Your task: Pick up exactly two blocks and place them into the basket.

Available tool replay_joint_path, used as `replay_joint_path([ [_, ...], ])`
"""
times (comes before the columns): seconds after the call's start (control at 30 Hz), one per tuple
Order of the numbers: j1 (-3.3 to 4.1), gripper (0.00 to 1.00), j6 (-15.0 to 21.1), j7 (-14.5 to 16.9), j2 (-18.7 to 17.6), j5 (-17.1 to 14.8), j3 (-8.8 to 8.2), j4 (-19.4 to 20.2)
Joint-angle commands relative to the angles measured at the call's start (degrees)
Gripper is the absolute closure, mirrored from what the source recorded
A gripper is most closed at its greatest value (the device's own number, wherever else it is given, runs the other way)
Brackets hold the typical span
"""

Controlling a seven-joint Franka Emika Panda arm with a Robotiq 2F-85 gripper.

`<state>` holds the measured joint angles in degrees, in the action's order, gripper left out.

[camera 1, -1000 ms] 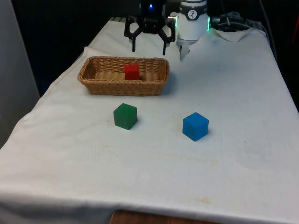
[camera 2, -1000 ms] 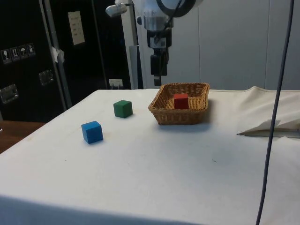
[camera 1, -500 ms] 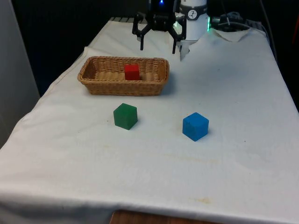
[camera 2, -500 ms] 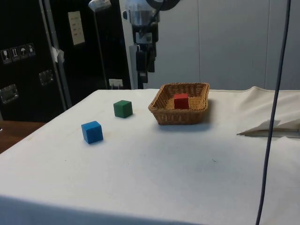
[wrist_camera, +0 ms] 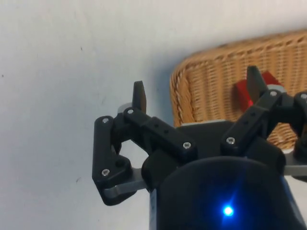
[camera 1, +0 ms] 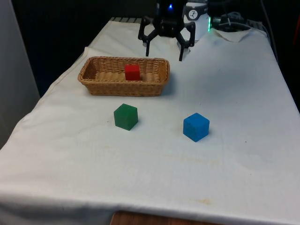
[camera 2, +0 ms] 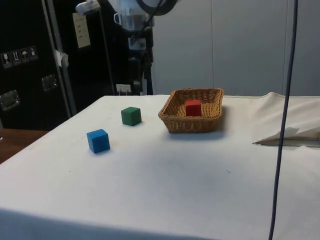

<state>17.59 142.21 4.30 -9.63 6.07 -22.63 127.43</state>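
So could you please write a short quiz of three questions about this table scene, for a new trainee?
1. True or false: the red cube block lies inside the woven wicker basket.
2. Which block lies on the white cloth nearer the basket? A) the green cube block B) the blue cube block C) a yellow cube block
3. Fill in: the black two-finger gripper hangs in the air with its fingers ____.

Key:
1. True
2. A
3. Open; it holds nothing, and in the front view it is above the basket's far right corner.
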Motion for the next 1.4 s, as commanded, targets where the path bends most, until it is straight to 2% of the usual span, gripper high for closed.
replay_joint_path([
  [0.0,0.17,0.0,-0.52,-0.92,-1.03,0.29,0.06,-1.15],
  [0.17,0.29,0.0,-0.92,-2.58,-3.67,0.52,0.34,-3.9],
  [0.2,0.06,0.0,-0.34,-1.83,-3.21,0.06,0.52,-3.32],
  [0.23,0.29,0.0,-0.97,-2.86,-4.07,0.52,0.4,-4.24],
  [0.47,0.4,0.0,-1.89,-4.98,-7.16,-0.23,1.72,-6.76],
  [0.53,0.23,0.0,-1.55,-5.1,-7.22,0.0,1.89,-6.76],
  [0.7,0.06,0.0,-2.23,-6.02,-9.05,-1.43,3.04,-8.02],
  [0.8,-0.11,0.0,-1.89,-5.61,-9.57,-3.38,3.5,-8.19],
  [0.83,0.23,0.0,-1.66,-6.25,-9.57,-2.01,2.86,-8.19],
  [0.87,-0.17,0.0,-1.78,-5.44,-9.68,-3.9,3.55,-8.19],
  [1.13,-0.23,0.0,-1.43,-3.61,-10.31,-8.88,4.07,-8.25],
  [1.17,0.23,0.0,-1.55,-4.35,-10.31,-7.56,3.38,-8.19],
  [1.2,-0.23,0.0,-1.43,-3.38,-10.31,-9.4,4.07,-8.25],
  [1.37,-0.23,0.0,-1.38,-2.12,-10.71,-12.61,4.3,-8.77],
])
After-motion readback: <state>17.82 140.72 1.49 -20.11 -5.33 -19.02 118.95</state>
